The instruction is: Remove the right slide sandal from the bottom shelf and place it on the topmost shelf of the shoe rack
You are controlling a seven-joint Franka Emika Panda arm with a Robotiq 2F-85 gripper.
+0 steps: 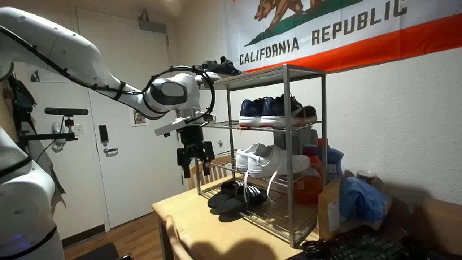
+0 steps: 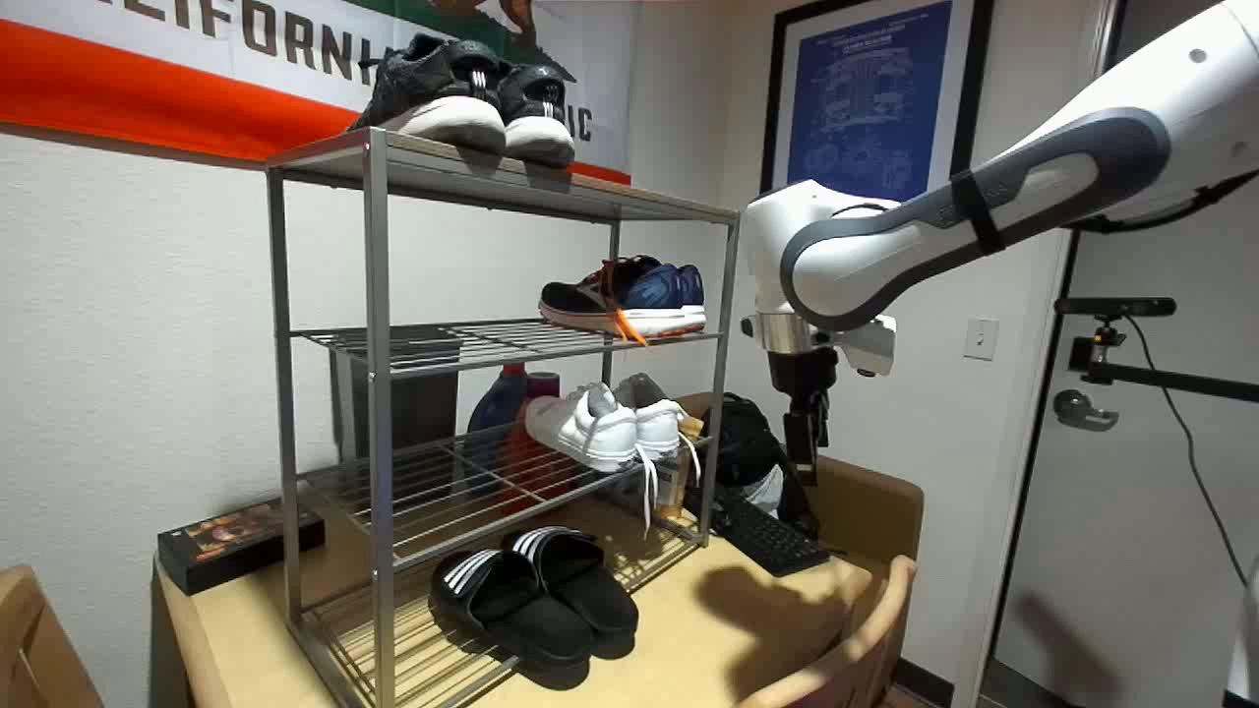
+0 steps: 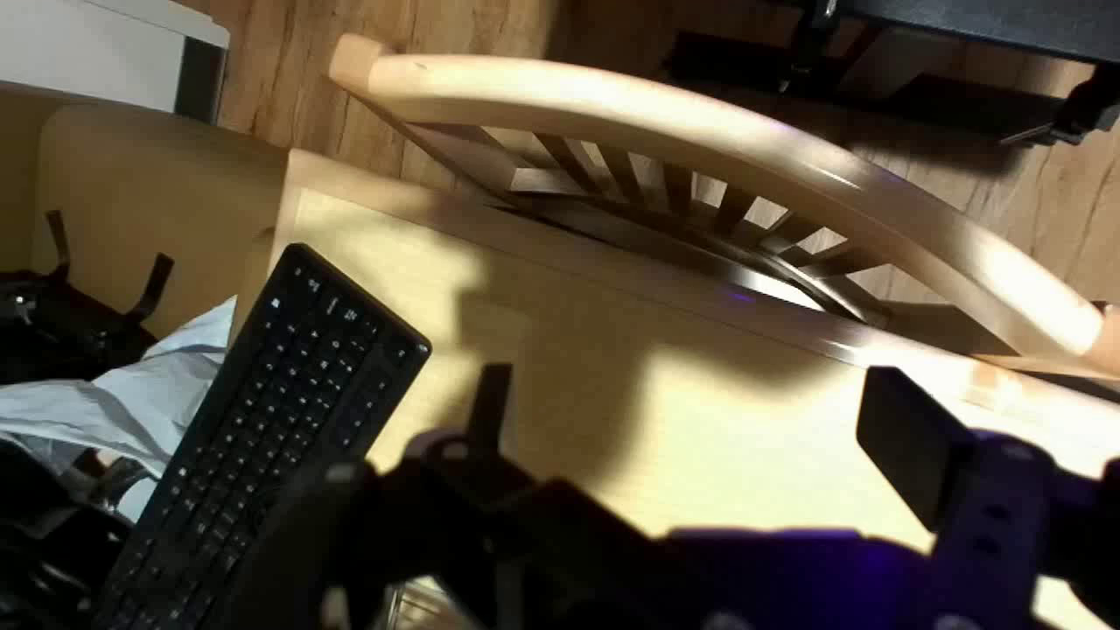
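1. Right slide sandal (image 2: 591,594) is showing black with a white-striped strap.
2. It's lying on bottom shelf (image 2: 423,665), heel overhanging front edge.
3. Toe is pointing toward wall (image 1: 382,122); long axis is running roughly front-to-back.
4. Gripper (image 1: 196,169) is hanging outside shoe rack (image 1: 290,151), jaws standing apart.

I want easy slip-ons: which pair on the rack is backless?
Only the black slides on the bottom shelf have open heels; the three pairs above are sneakers.

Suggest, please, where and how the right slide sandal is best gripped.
Probably best by the heel end of the right slide sandal, from the open front of the shoe rack, fingers above and, if room allows, below: that flat end juts past the bottom shelf, and the other sandal crowds one side.
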